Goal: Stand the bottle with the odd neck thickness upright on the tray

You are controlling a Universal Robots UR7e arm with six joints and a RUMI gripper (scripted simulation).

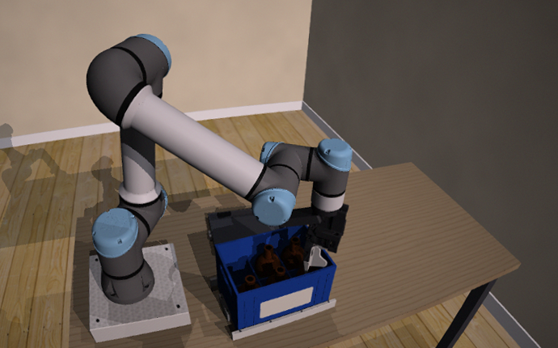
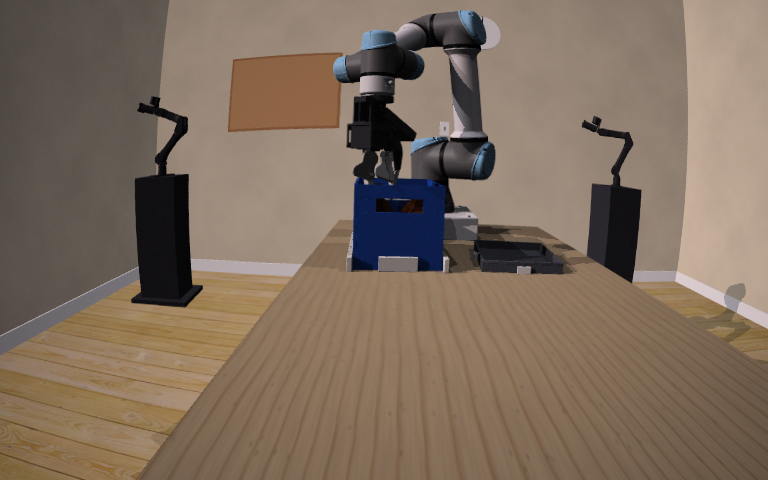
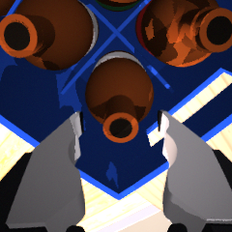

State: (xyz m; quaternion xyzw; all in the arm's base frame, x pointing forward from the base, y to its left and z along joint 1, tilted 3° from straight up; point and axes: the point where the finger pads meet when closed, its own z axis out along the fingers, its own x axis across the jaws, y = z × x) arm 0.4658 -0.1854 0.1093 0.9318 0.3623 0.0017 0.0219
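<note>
The blue crate (image 1: 247, 314) (image 2: 396, 237) holds brown bottles, upright in compartments. My gripper (image 1: 308, 263) (image 2: 382, 181) (image 3: 120, 112) is open, pointing down at the crate's corner far from the robot base. In the wrist view its fingertips stand left and right of the mouth of the corner bottle (image 3: 119, 89), with gaps on both sides. Two more bottles, one at left (image 3: 63, 36) and one at right (image 3: 166, 36), show beyond it; others are cut off at the top edge. I cannot tell which neck differs. The dark tray (image 1: 235, 228) (image 2: 492, 264) lies beside the crate with nothing visible on it.
Pale strips (image 1: 285, 319) (image 2: 397, 263) stand along the crate's foot. The crate's walls (image 3: 119, 195) rise close around the corner bottle. The robot base (image 1: 138, 322) stands at the other end of the crate. Two black pedestals (image 2: 161, 237) (image 2: 614, 232) with small arms stand beyond the table.
</note>
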